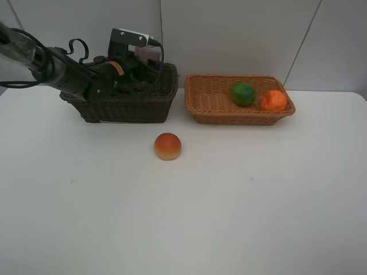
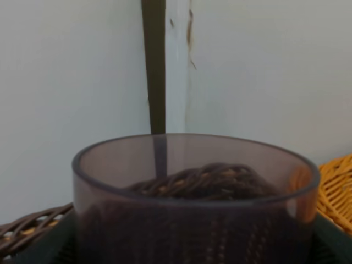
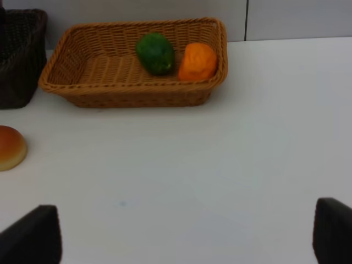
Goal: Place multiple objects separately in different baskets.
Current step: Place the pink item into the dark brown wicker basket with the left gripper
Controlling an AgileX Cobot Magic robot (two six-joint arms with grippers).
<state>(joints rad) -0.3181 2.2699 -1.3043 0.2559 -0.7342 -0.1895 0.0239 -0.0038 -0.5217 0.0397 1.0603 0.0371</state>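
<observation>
Far left, the left end effector (image 1: 140, 60) is reaching over the dark basket (image 1: 132, 106) with its fingers clamped on the see-through pink cup (image 2: 192, 220). The cup is upright over the far right part of that basket, but I honestly can't tell if it's touching the bottom. Nearer, about mid-desk (image 1: 229, 200), the peach (image 1: 167, 146) sits on its own, well apart from both baskets. Right of the dark one is the light basket (image 1: 221, 117), with the green fruit (image 1: 243, 93) and the orange (image 1: 274, 101) side by side at its far right end. The right end effector (image 3: 184, 234) hangs above bare desk, fingers spread wide, nothing in it.
</observation>
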